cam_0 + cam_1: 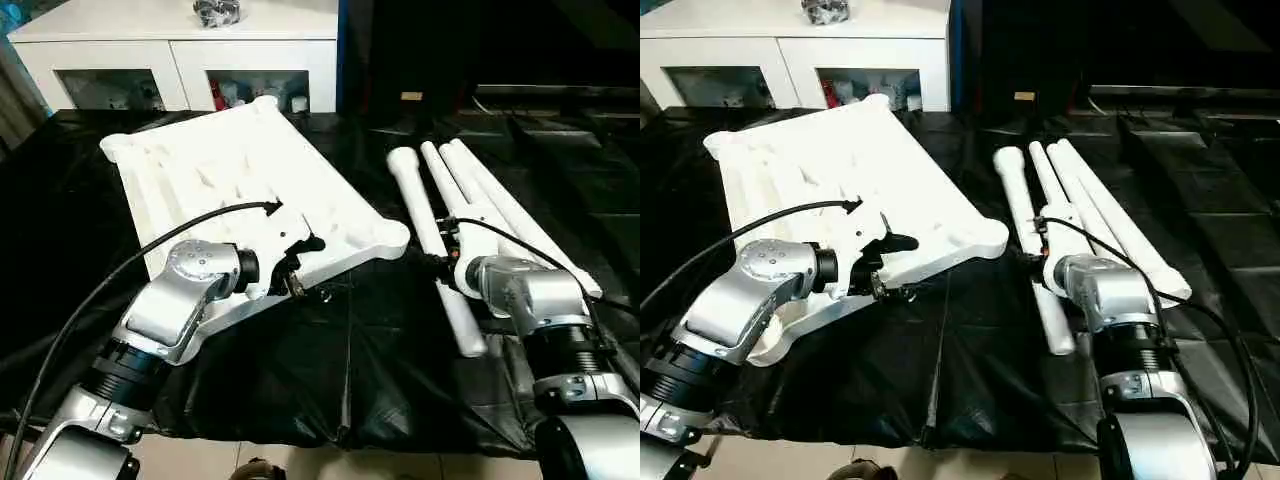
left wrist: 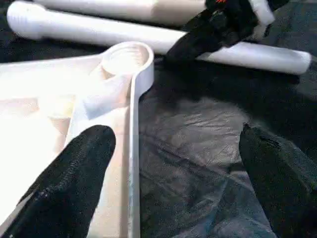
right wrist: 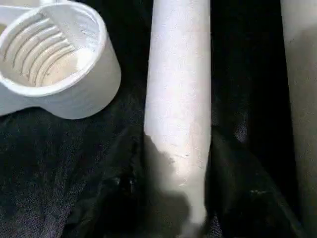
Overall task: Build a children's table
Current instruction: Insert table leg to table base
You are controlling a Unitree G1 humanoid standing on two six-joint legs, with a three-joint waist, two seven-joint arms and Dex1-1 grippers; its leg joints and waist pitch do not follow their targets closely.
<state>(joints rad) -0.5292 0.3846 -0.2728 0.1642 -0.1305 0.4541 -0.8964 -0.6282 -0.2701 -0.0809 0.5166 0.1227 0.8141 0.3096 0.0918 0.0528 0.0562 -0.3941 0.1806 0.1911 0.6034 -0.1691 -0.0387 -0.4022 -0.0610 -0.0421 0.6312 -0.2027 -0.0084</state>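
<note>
Your right gripper (image 3: 176, 198) is closing around the nearest leg (image 1: 432, 240), fingers flanking it, likely to lift it toward a socket. Your left gripper (image 2: 173, 183) is hanging spread wide, empty, over the tabletop's (image 1: 230, 170) near edge. Tabletop is lying ribbed side up on the black sheet (image 1: 370, 350), corner socket (image 3: 54, 54) facing up just beside that leg.

The tabletop (image 1: 240, 180) lay underside up on the left of the covered work surface (image 1: 370, 350), its near corner socket (image 3: 54, 54) just beside the nearest leg (image 1: 430, 240). Three more legs (image 1: 500, 215) lay side by side to the right of it. A cabinet (image 1: 180, 50) stood behind the tabletop
</note>
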